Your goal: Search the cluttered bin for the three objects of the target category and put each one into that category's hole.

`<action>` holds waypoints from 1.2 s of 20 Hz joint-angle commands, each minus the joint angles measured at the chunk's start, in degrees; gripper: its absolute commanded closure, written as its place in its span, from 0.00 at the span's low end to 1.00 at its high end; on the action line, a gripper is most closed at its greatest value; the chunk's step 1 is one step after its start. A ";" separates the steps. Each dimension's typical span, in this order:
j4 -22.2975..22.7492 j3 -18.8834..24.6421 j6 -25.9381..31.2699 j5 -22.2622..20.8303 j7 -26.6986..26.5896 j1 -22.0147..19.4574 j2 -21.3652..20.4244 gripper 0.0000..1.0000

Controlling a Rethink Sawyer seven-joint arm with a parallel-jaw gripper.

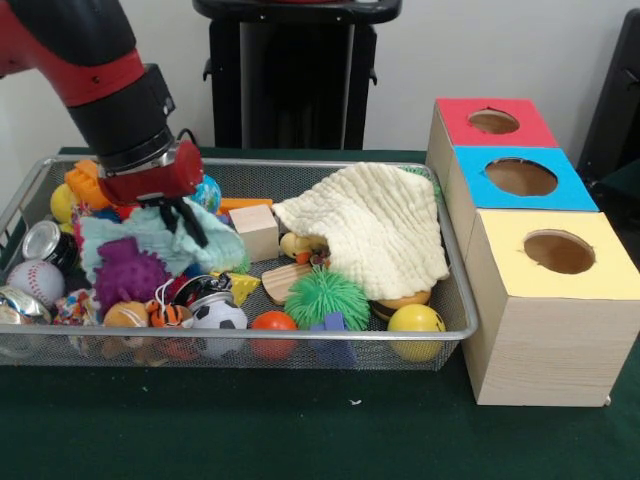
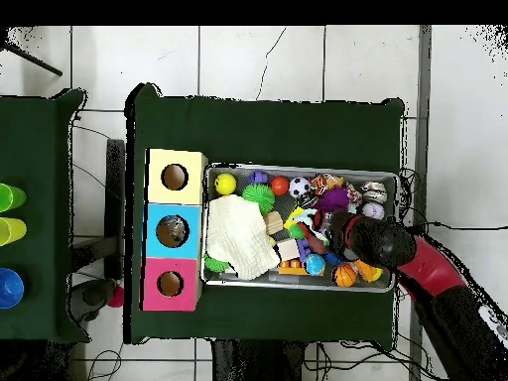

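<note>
The wire mesh bin (image 1: 300, 338) holds a jumble of toys. My gripper (image 1: 178, 222) is down in its left part, shut on a light teal cloth (image 1: 120, 235) whose top is pulled up between the fingers. In front of that cloth sits a purple spiky ball (image 1: 128, 272). Several balls lie nearby: a baseball (image 1: 35, 280), a soccer ball (image 1: 218, 317), an orange ball (image 1: 272, 322) and a yellow ball (image 1: 415, 320). Overhead, the gripper (image 2: 332, 230) is over the bin's right half (image 2: 298, 167).
A cream cloth (image 1: 375, 225) drapes over the bin's right side and hides what is below it. A green spiky ball (image 1: 325, 295), a wooden cube (image 1: 256, 230) and a tin can (image 1: 45, 240) lie in the bin. Red (image 1: 455, 115), blue (image 1: 470, 165) and yellow (image 1: 600, 280) boxes with holes stand beside it.
</note>
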 commanded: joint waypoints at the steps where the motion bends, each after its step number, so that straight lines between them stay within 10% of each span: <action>1: 9.15 4.58 -2.97 5.90 12.30 3.84 0.20 1.00; 24: 12.59 2.38 -5.75 12.89 11.90 9.13 -4.05 1.00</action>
